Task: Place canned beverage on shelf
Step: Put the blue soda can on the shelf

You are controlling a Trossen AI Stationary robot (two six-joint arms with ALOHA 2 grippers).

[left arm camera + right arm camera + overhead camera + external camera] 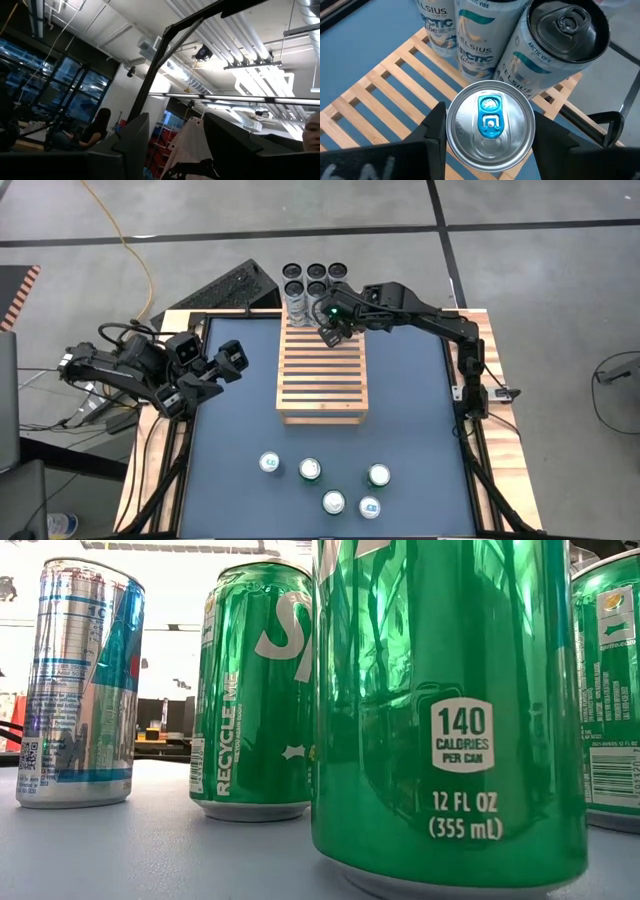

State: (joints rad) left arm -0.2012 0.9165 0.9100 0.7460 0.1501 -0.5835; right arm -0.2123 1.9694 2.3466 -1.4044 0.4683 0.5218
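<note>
Right up against the low camera stands a green aluminium soda can [450, 710], one of five loose cans grouped near the front edge of the blue worktop [230, 440]; a second green can [255, 690] and a silver-and-blue can [78, 685] stand behind it.

At the far end of the light-brown slatted wooden shelf [322, 375], the right hand [330, 332] sits over a silver can with a blue pull tab [490, 131]. This can stands upright on the slats, just beside a cluster of white Celsius cans with dark lids [313, 283] lined up along the shelf's far end. In the right wrist view the two dark fingers [432, 131] stand on either side of the silver can, very close to its rim; whether they are pressing it or have just let go cannot be told.

The left hand [232, 360] waits above the left part of the worktop, well apart from the shelf, holding nothing, its fingers [131, 142] partly spread with an empty gap between them. Its wrist camera looks into the room, where a person [92, 132] sits in the distance.
</note>
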